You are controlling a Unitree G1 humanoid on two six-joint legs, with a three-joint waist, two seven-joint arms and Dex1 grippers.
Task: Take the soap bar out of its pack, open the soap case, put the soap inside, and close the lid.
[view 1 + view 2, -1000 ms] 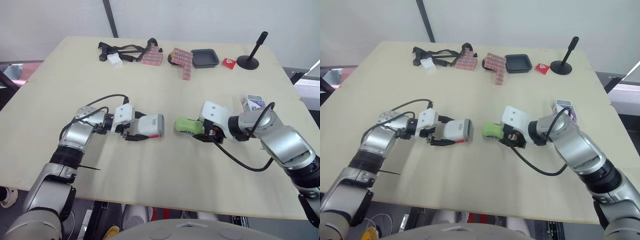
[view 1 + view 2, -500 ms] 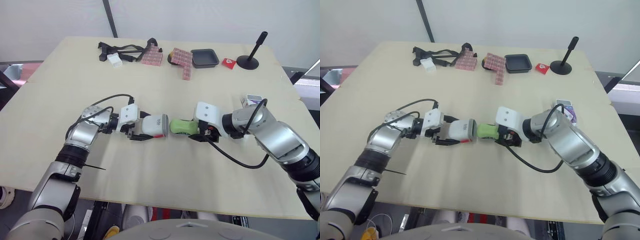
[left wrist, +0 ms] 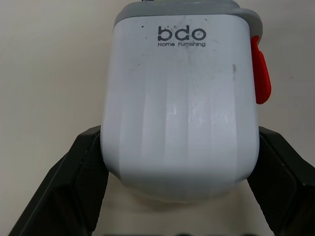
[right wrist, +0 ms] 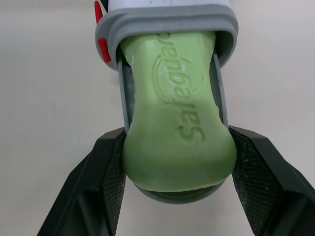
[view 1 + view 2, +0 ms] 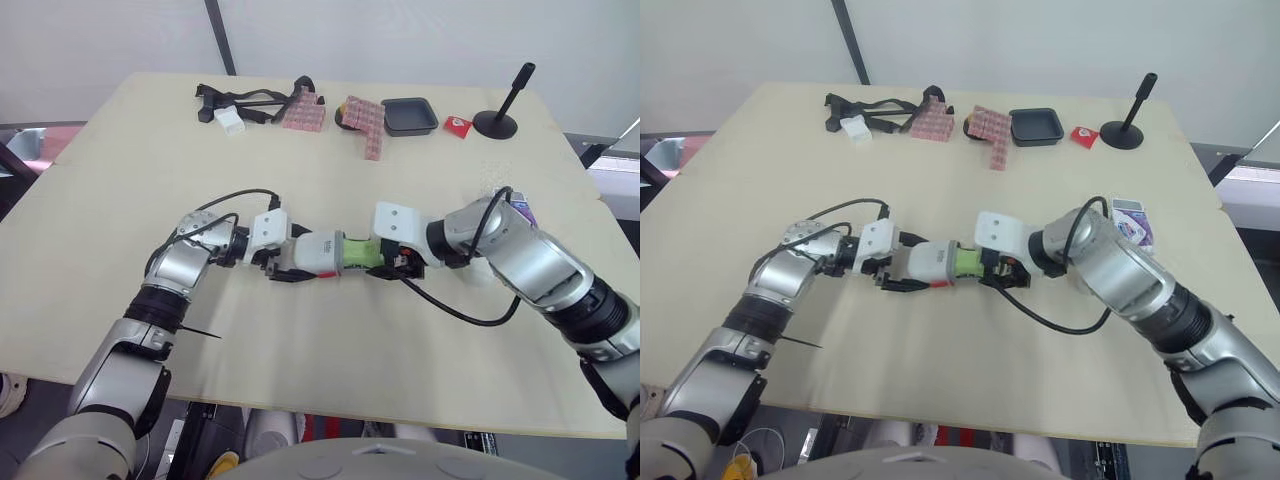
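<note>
At the table's middle, my left gripper (image 5: 292, 263) is shut on the white soap case (image 5: 318, 252), which has a grey rim and a red latch (image 3: 260, 71). Its open mouth faces right. My right gripper (image 5: 386, 264) is shut on the green soap bar (image 5: 360, 251), whose front end sits inside the case's grey rim (image 4: 167, 24). In the right wrist view the soap bar (image 4: 177, 123) rests on a grey inner tray between the black fingers (image 4: 110, 169). In the left wrist view the soap case (image 3: 179, 108) sits between that gripper's fingers (image 3: 86, 162).
The white and purple soap pack (image 5: 516, 208) lies on the table behind my right arm. Along the far edge are a black strap bundle (image 5: 235, 103), pink checked items (image 5: 365, 120), a black tray (image 5: 410, 116), a red packet (image 5: 458, 124) and a black stand (image 5: 497, 122).
Both grippers have moved toward each other. The soap bar and the case were apart a second ago; now the soap's front end is inside the case's mouth.
</note>
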